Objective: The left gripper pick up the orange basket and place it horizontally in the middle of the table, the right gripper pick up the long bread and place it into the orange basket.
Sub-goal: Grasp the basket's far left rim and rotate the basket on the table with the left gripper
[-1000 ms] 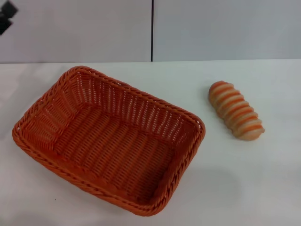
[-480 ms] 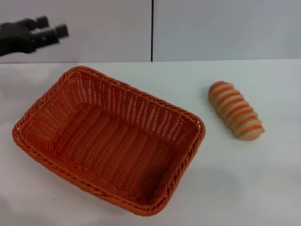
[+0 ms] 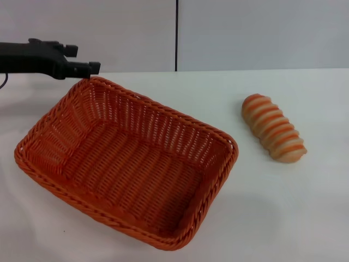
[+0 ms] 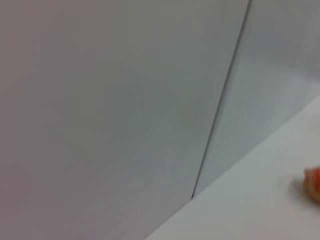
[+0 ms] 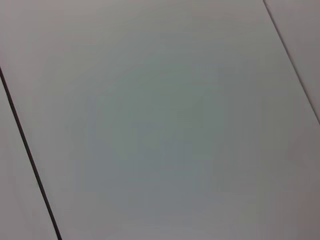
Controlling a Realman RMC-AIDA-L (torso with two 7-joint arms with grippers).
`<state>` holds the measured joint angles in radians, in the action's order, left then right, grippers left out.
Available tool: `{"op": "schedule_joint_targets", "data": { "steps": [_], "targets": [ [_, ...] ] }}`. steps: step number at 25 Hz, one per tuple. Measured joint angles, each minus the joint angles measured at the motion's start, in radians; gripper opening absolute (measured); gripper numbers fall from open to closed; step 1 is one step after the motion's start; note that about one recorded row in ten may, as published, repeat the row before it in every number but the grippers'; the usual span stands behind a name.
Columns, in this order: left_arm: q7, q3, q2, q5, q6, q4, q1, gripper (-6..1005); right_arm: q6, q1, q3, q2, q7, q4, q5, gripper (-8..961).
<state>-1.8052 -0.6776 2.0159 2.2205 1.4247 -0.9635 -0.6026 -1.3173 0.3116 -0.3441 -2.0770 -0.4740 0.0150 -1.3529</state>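
Observation:
The orange basket lies at an angle on the left half of the white table, with nothing inside it. My left gripper reaches in from the left edge and hovers just above the basket's far corner, open, not touching the rim. The long bread, ridged orange and cream, rests on the table to the right of the basket. A sliver of the bread shows at the edge of the left wrist view. The right gripper is out of view.
A grey wall with a dark vertical seam stands behind the table. The right wrist view holds only pale wall panels with dark seams.
My left gripper has come in from the upper left corner and moved right and down to the basket's far corner. Basket and bread have not moved.

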Motion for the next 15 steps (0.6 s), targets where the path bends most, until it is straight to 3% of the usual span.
{"op": "schedule_joint_targets", "data": {
  "steps": [3,15],
  "targets": [
    [-0.010,-0.003,0.005,0.090,0.003,-0.008,-0.026,791,0.003,-0.003,0.000,0.000,0.000,0.003,0.000,629],
    [-0.014,-0.027,0.032,0.207,-0.013,-0.006,-0.041,783,0.004,-0.012,-0.013,-0.001,0.000,0.010,0.009,630]
  ]
}}
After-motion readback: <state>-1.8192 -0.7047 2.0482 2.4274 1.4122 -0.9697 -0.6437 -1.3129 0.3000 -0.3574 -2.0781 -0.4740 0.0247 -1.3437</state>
